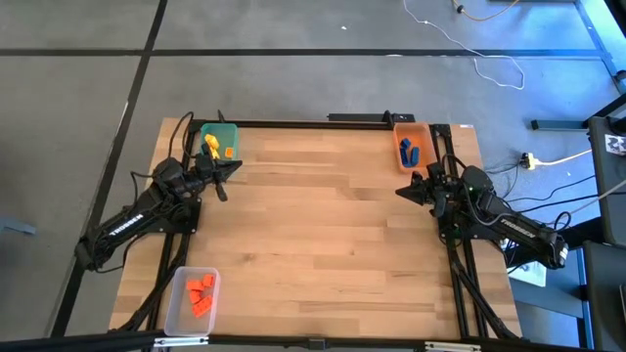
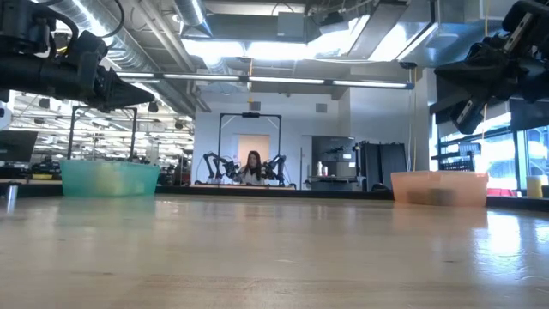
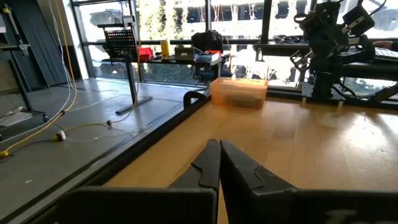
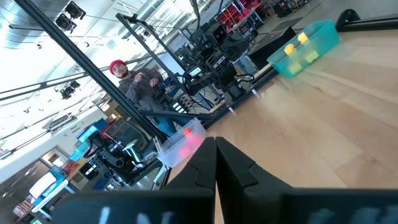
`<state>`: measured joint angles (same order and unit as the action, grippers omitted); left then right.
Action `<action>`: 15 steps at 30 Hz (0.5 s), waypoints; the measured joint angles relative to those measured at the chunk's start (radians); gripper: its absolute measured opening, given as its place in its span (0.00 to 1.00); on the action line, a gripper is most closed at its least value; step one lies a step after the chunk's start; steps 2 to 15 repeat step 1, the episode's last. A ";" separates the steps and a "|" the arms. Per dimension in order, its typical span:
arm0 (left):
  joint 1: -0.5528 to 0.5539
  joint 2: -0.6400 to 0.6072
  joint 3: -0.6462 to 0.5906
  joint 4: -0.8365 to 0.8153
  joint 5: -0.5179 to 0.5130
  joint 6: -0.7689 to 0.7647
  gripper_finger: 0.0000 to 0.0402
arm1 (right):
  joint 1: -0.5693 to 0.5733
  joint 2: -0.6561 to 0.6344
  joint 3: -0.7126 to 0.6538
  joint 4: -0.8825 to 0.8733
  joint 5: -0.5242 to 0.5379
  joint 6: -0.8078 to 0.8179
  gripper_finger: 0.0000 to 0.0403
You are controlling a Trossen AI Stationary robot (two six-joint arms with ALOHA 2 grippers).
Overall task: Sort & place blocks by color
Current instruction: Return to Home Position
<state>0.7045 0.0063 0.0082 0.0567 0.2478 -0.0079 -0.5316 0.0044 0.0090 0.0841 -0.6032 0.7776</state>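
Observation:
Yellow blocks (image 1: 210,147) lie in the green bin (image 1: 227,131) at the far left, blue blocks (image 1: 408,150) in the orange bin (image 1: 412,128) at the far right, and orange-red blocks (image 1: 201,296) in the clear bin (image 1: 176,311) at the near left. My left gripper (image 1: 238,166) hovers shut and empty beside the green bin, its fingers (image 3: 219,163) together. My right gripper (image 1: 399,192) hovers shut and empty just near of the orange bin, its fingers (image 4: 216,163) together.
The wooden table (image 1: 323,235) lies bare between the arms. In the low view the green bin (image 2: 110,178) and the orange bin (image 2: 439,188) stand at the far edge. People show in the room beyond the table (image 2: 254,165) (image 4: 138,81).

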 joint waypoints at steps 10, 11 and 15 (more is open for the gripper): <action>0.000 0.000 0.000 0.000 0.000 0.000 0.00 | 0.000 0.000 0.000 0.000 0.000 0.000 0.00; 0.000 0.000 0.000 0.000 0.000 0.000 0.00 | 0.000 0.000 0.000 0.000 0.000 0.000 0.00; 0.000 0.000 0.000 0.000 0.000 0.000 0.00 | 0.000 0.000 0.000 0.000 0.000 0.000 0.00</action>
